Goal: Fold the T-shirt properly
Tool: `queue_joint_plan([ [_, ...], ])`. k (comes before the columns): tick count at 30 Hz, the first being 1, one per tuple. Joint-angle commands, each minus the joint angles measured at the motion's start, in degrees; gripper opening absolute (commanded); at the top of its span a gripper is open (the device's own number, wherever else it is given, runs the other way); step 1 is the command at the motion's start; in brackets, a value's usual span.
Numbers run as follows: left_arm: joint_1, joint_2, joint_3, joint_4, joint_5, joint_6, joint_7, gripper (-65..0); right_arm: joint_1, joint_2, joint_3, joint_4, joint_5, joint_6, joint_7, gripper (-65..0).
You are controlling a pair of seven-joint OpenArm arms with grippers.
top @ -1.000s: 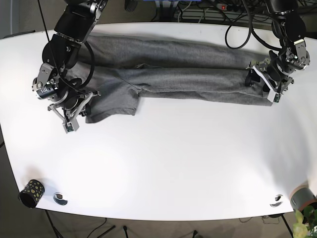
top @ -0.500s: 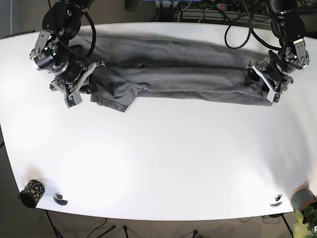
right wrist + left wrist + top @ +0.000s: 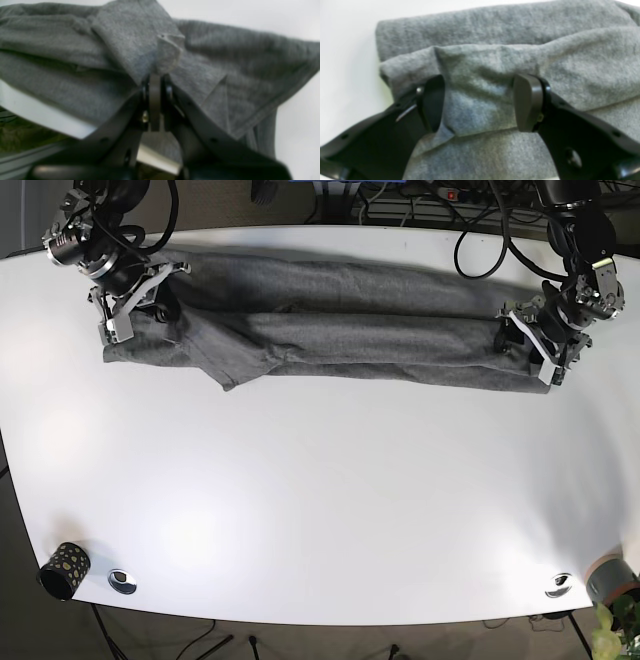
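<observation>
From my station I see the white table (image 3: 320, 510) filling nearly the whole base view, its near half bare and glossy under the lights. Along the near edge stand a small black cup with pale dots (image 3: 64, 569) at one corner and a grey pot (image 3: 610, 577) with a bit of green plant at the other; I cannot tell what either holds. Two round metal grommets (image 3: 122, 581) are set into the tabletop just inside those corners. Farther back, the grey T-shirt (image 3: 340, 330) lies in a long folded band across the far part of the table, a loose pointed flap sticking out toward me from its lower edge. At the band's end on the base view's right, my left gripper (image 3: 480, 102) has its jaws set wide apart, the two pads resting on a raised fold of cloth that sits between them without being pinched. At the opposite end, near the table's far corner, my right gripper (image 3: 155, 85) is clamped tight on the shirt, a small tuft of fabric standing up from between the closed fingers, and the cloth there stays short of the table edge. Beyond the table, dark floor and a tangle of black cables (image 3: 420, 200) run behind the far edge.
</observation>
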Motion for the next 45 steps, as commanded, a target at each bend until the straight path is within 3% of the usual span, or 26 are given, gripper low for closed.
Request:
queue_joint_plan([
  [1, -0.52, -1.11, -0.22, 0.74, -0.79, -0.06, -1.01, -24.7, -0.59, 0.65, 1.86, 1.12, 2.11, 0.1, 1.1, -65.0],
  [10, -0.78, -1.29, -0.31, 0.74, -0.79, -0.06, -1.01, -24.7, -0.95, 1.62, 6.78, 0.33, 1.76, 0.1, 1.1, -65.0],
  [18, -0.96, -1.29, -0.31, 0.74, -0.79, -0.15, -1.01, -24.7, -1.82, 3.81, 7.13, -6.0, 1.76, 0.1, 1.1, -65.0],
  [20, -0.96, -1.29, -0.4, 0.83, -0.79, -0.15, -1.01, -24.7, -1.82, 4.52, 7.13, -6.53, 1.76, 0.1, 1.1, -56.9],
  [24, -1.05, -1.29, -0.4, 1.36, -1.15, -0.24, -1.01, -24.7, -1.82, 4.52, 7.13, -5.65, 2.38, 0.1, 1.1, -34.4],
  [28, -2.28, -1.02, -0.66, 3.73, -1.32, -0.33, -1.01, -24.7, -1.74, 3.99, 6.43, -1.16, 2.47, 0.1, 1.1, -18.5],
  [37, -2.28, 2.49, -5.58, 12.26, -1.32, -0.33, -0.93, -24.4, -0.86, 2.14, -3.94, -0.99, 1.85, 0.1, 1.1, -16.2],
  [45, -0.26, 2.67, -0.48, 8.31, -0.88, -0.33, -0.84, -24.4, 0.37, 2.49, -7.9, -10.22, 1.76, 0.1, 1.54, -16.2],
])
